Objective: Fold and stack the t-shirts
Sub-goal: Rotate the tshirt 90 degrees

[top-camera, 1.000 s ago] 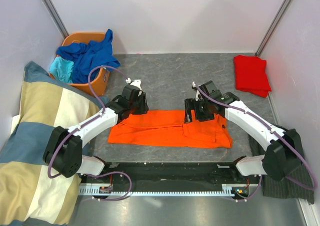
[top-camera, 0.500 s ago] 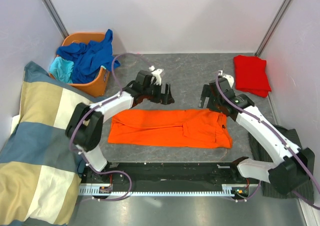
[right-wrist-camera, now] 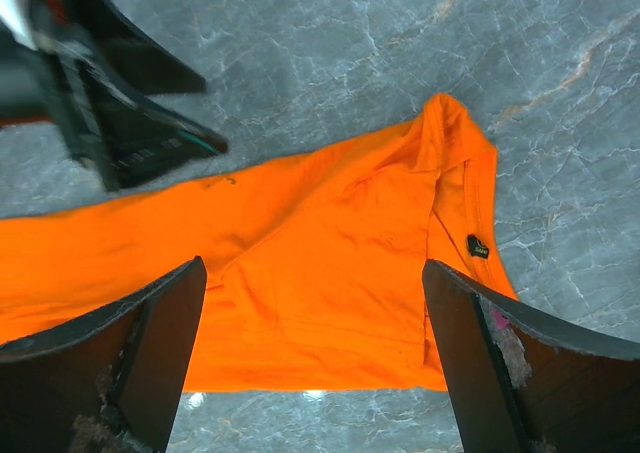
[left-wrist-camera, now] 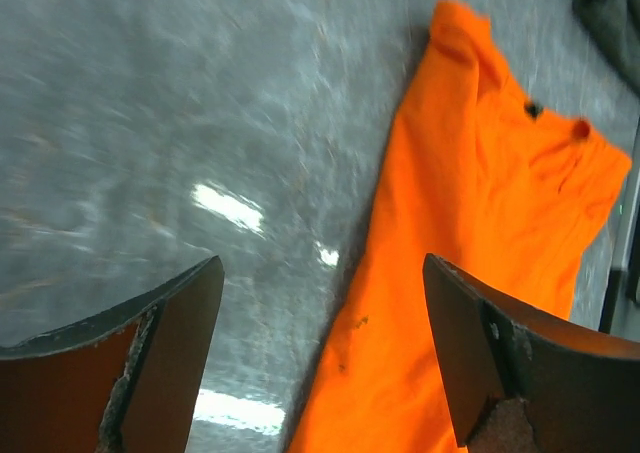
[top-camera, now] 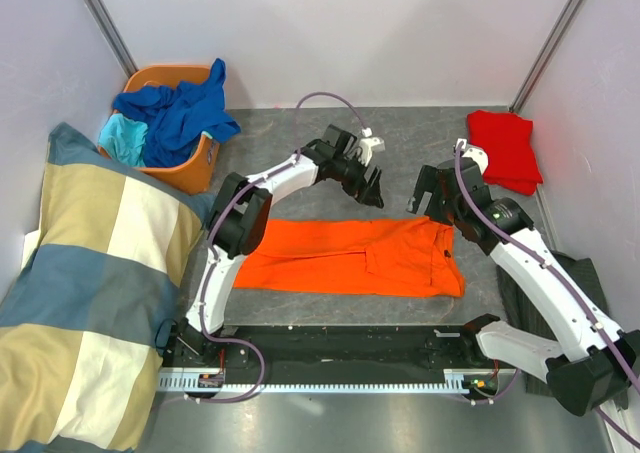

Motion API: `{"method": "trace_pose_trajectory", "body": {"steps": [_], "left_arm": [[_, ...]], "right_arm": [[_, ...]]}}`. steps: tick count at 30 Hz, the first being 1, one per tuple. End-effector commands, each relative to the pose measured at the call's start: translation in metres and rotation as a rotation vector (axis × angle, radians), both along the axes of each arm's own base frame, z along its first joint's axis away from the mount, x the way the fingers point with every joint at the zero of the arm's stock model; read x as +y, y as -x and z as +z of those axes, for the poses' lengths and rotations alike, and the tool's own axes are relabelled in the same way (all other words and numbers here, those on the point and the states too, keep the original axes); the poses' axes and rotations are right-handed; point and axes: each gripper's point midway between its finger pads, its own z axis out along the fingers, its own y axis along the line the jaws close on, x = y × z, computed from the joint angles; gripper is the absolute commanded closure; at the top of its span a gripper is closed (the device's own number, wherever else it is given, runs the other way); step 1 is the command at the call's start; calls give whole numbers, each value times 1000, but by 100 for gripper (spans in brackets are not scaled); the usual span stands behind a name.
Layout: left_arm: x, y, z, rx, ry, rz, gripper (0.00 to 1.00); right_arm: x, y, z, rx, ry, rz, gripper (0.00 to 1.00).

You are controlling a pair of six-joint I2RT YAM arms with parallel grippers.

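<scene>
Hanging wide open, empty, over centre of frame: left gripper (top-camera: pixel 374 185), right gripper (top-camera: pixel 421 195). Next, pinch orange t-shirt (top-camera: pixel 340 258) corners at right end, fold evenly leftward.

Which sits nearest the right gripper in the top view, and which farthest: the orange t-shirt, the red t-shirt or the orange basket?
From the right gripper:
1. orange t-shirt, spread flat just on the near side of it, mid-table.
2. red t-shirt, folded, at the far right corner.
3. orange basket, across the table at the far left.
</scene>
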Motion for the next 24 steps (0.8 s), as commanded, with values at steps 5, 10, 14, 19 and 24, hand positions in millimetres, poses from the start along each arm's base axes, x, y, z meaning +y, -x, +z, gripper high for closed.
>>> {"method": "trace_pose_trajectory", "body": {"steps": [5, 10, 14, 19, 24], "left_arm": [[-29, 63, -42, -31, -124, -214, 13], [-45, 85, -59, -50, -174, -252, 16], [-55, 97, -73, -70, -226, -268, 21], [-55, 98, -86, -53, -256, -260, 39], [-59, 98, -84, -49, -244, -262, 47]], "right_arm": [[2, -4, 32, -77, -34, 16, 2], [2, -2, 31, -76, -38, 21, 2], [1, -2, 30, -73, -34, 22, 2], [0, -1, 27, -67, -30, 24, 2], [1, -1, 21, -48, -31, 30, 2]]}}
